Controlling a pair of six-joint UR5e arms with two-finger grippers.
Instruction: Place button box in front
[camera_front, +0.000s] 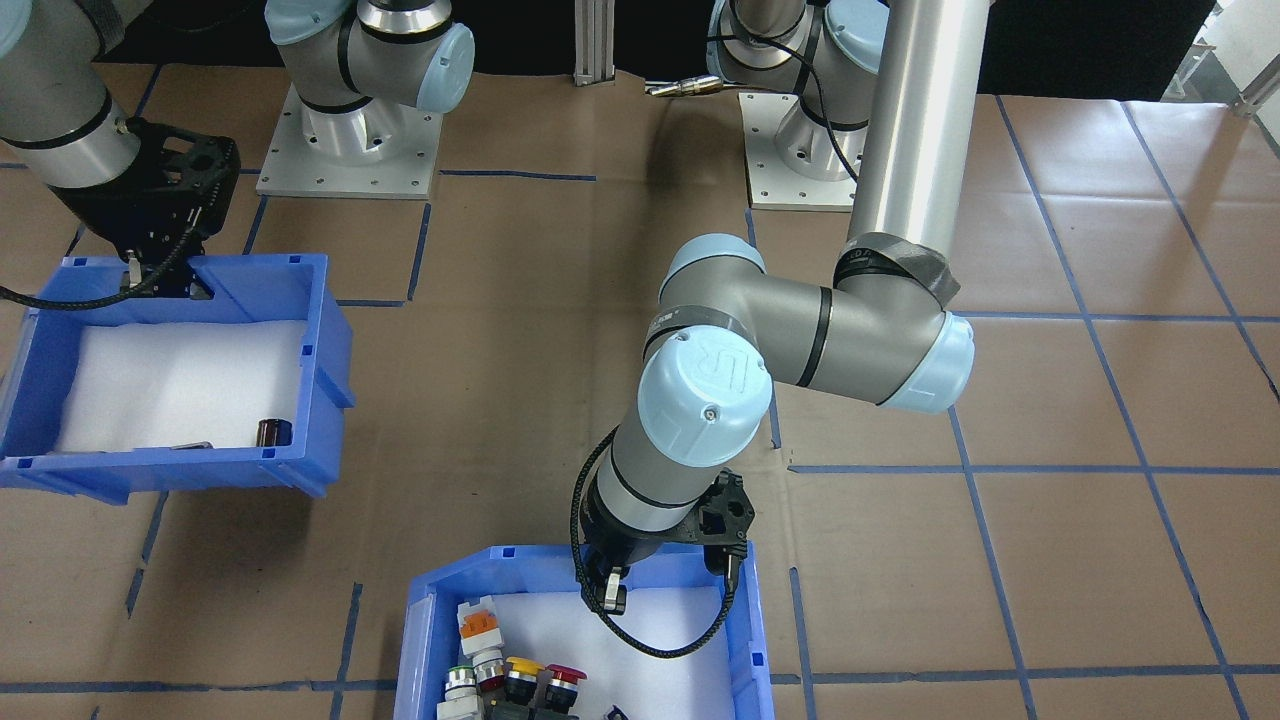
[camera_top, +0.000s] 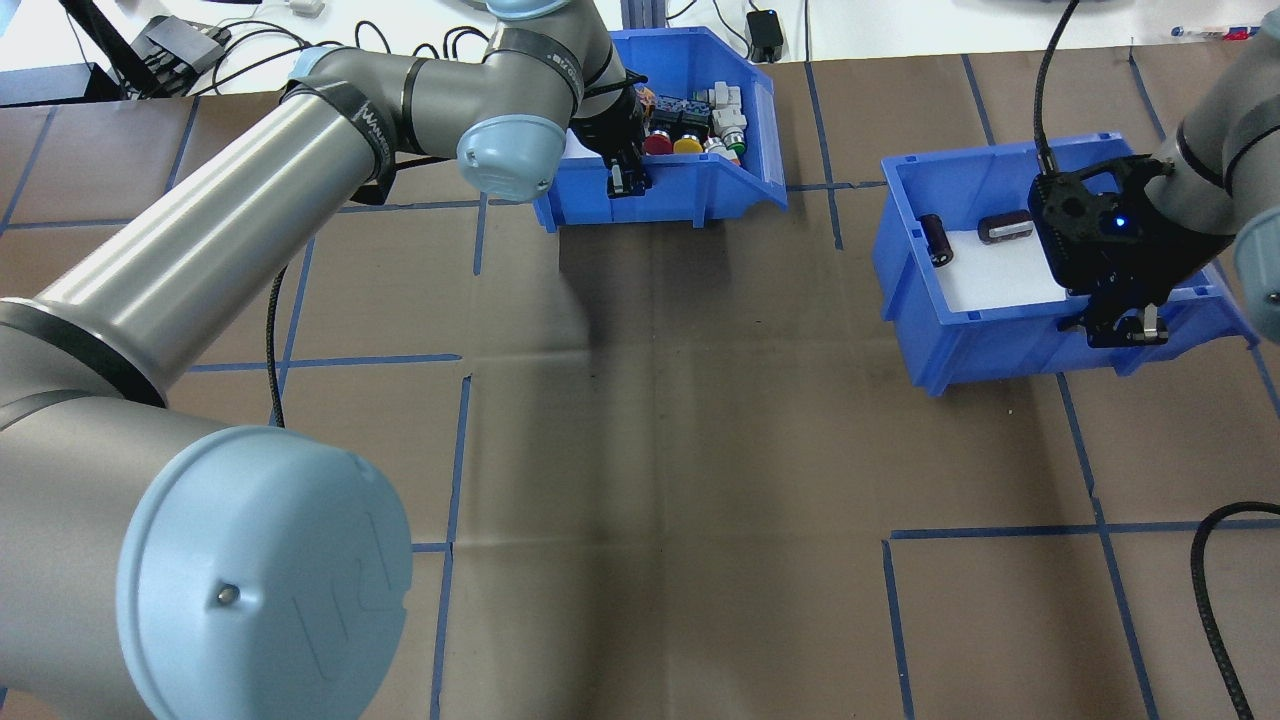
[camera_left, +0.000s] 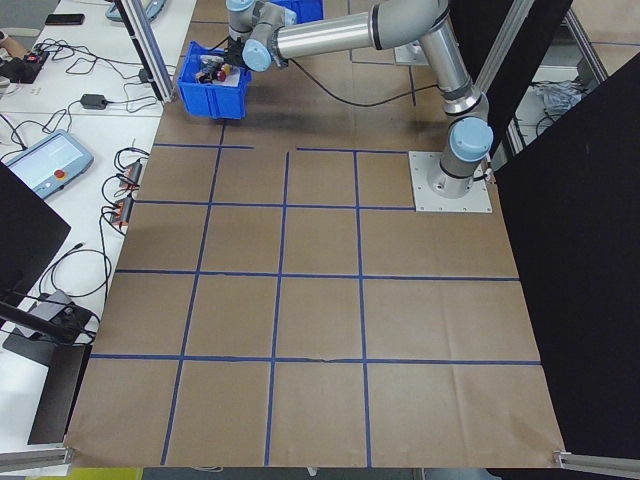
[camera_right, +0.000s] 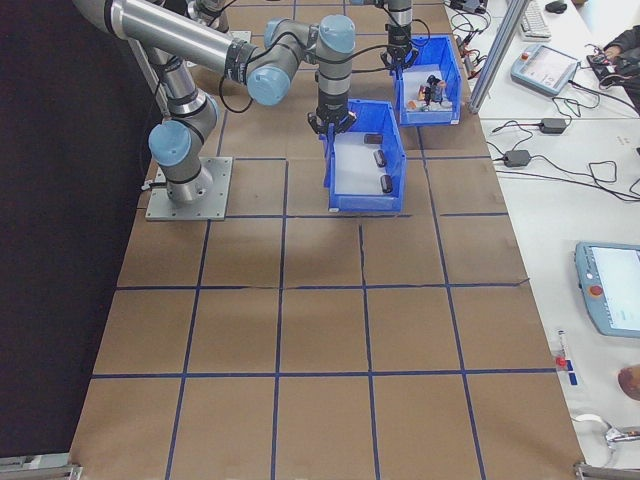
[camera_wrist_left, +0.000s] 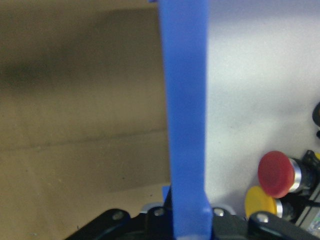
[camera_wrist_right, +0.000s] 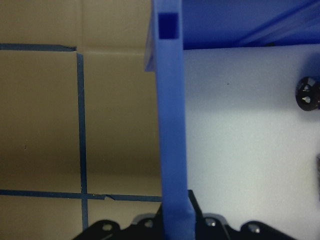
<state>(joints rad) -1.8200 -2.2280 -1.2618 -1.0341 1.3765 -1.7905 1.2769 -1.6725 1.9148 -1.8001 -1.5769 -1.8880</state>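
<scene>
The button box (camera_top: 690, 200) stands at the far middle of the table, a blue bin with a white liner holding colourful push-buttons (camera_top: 690, 130). My left gripper (camera_top: 622, 183) is shut on its near wall (camera_wrist_left: 185, 100), which runs up between the fingers. A red cap (camera_wrist_left: 276, 173) and a yellow cap (camera_wrist_left: 260, 202) lie just inside. In the front-facing view the button box (camera_front: 425, 640) is at the bottom edge under the left gripper (camera_front: 612, 598). My right gripper (camera_top: 1125, 330) is shut on the wall (camera_wrist_right: 170, 125) of the other blue bin (camera_top: 1000, 330).
The other bin holds dark cylinders (camera_top: 935, 240) on its white liner and looks slightly tilted (camera_front: 150, 470). Brown paper with a blue tape grid (camera_top: 700, 450) covers the table. Both arm bases (camera_front: 350, 140) stand at the robot's side. Cables and devices (camera_top: 180, 40) lie beyond the far edge.
</scene>
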